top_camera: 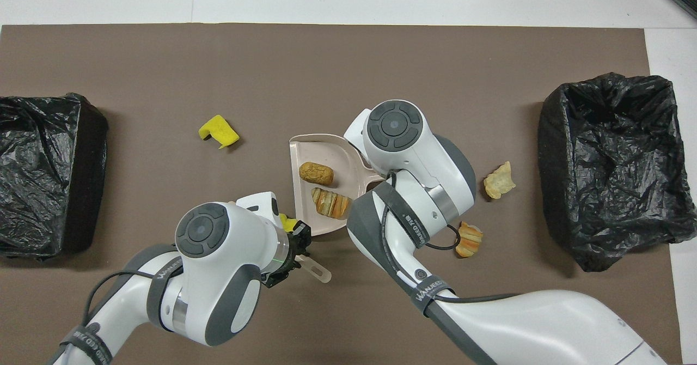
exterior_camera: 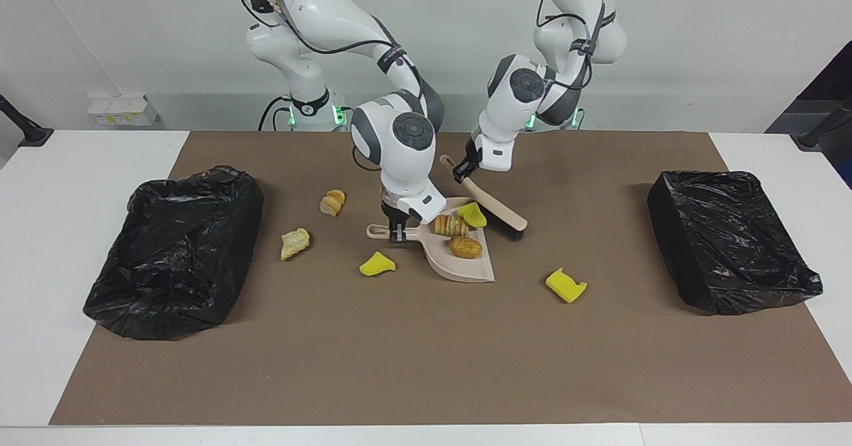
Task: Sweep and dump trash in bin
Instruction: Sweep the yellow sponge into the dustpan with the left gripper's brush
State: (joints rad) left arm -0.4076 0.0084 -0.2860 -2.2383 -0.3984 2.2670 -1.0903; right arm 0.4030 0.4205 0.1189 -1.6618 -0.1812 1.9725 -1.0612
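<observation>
My right gripper [exterior_camera: 398, 233] is shut on the handle of the beige dustpan [exterior_camera: 459, 269], which lies flat on the brown mat. Two tan bread bits [exterior_camera: 451, 225] [exterior_camera: 466, 247] lie in the pan; they also show in the overhead view [top_camera: 316, 172] [top_camera: 330, 202]. My left gripper [exterior_camera: 461, 170] is shut on the beige brush [exterior_camera: 489, 205], whose dark bristles rest on the mat at the pan's mouth. A yellow sponge chunk [exterior_camera: 472, 214] sits between the bristles and the pan's lip. Loose trash: two yellow chunks [exterior_camera: 377, 264] [exterior_camera: 566, 285] and two bread bits [exterior_camera: 333, 202] [exterior_camera: 294, 243].
Two bins lined with black bags stand on the mat, one at the right arm's end [exterior_camera: 176, 253] and one at the left arm's end [exterior_camera: 732, 239]. The brown mat [exterior_camera: 426, 366] is bordered by the white table.
</observation>
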